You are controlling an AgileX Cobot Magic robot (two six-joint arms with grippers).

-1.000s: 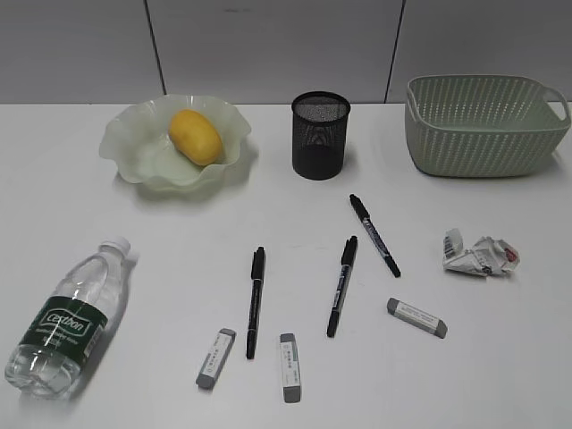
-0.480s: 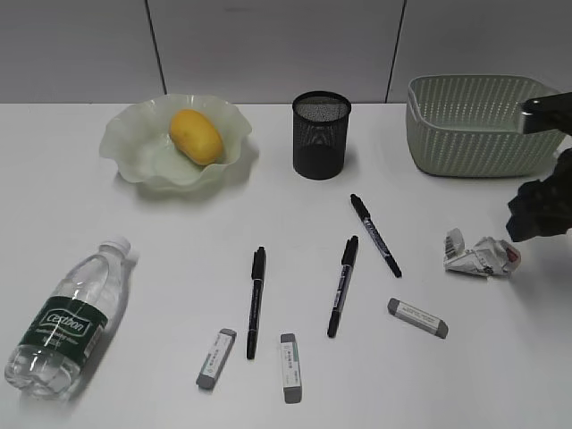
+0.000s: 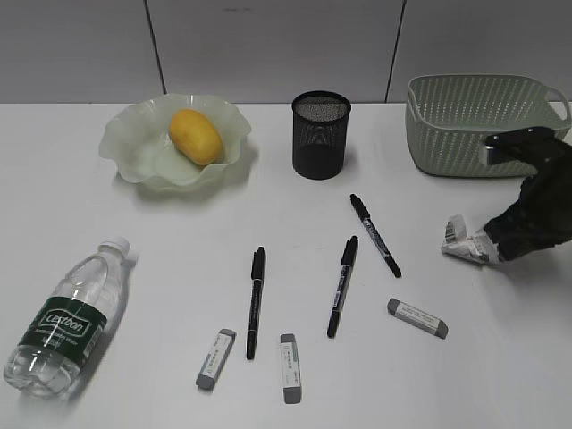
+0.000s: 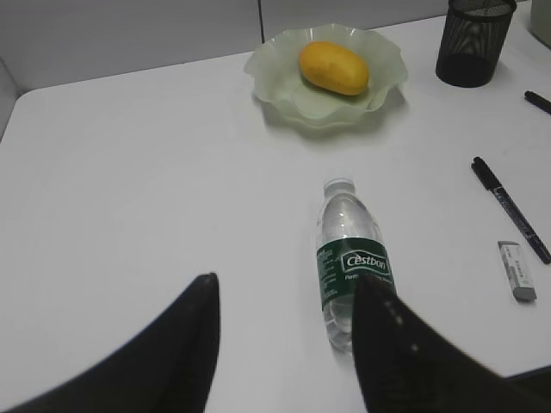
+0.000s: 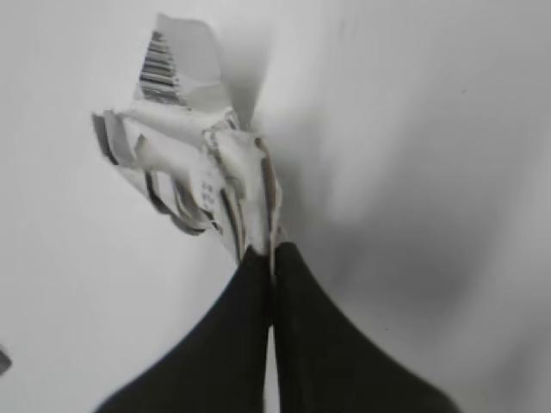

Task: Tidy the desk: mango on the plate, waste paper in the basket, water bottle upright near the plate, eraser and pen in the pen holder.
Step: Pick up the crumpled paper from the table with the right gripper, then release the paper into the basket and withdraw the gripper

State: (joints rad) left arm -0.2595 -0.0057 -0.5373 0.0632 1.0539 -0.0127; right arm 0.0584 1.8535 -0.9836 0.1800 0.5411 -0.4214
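Note:
The mango (image 3: 195, 136) lies in the ruffled green plate (image 3: 125, 147) at the back left; both also show in the left wrist view, mango (image 4: 333, 67) and plate (image 4: 274, 76). The water bottle (image 3: 67, 317) lies on its side at the front left. My left gripper (image 4: 284, 288) is open and empty above the desk, with the bottle (image 4: 351, 258) by its right finger. My right gripper (image 3: 493, 248) is shut on an edge of the waste paper (image 3: 461, 241), seen close in the right wrist view: gripper (image 5: 272, 254), paper (image 5: 189, 172). The pen holder (image 3: 320, 136) stands at the back middle.
The basket (image 3: 474, 125) stands at the back right, behind my right arm. Three black pens (image 3: 256, 299) (image 3: 341, 284) (image 3: 374, 234) and three grey erasers (image 3: 215, 357) (image 3: 290, 366) (image 3: 416, 317) lie scattered on the desk's front middle.
My right arm has come in from the right edge, moved down to the waste paper and shut on its right side. The paper has shifted slightly. Nothing else moved.

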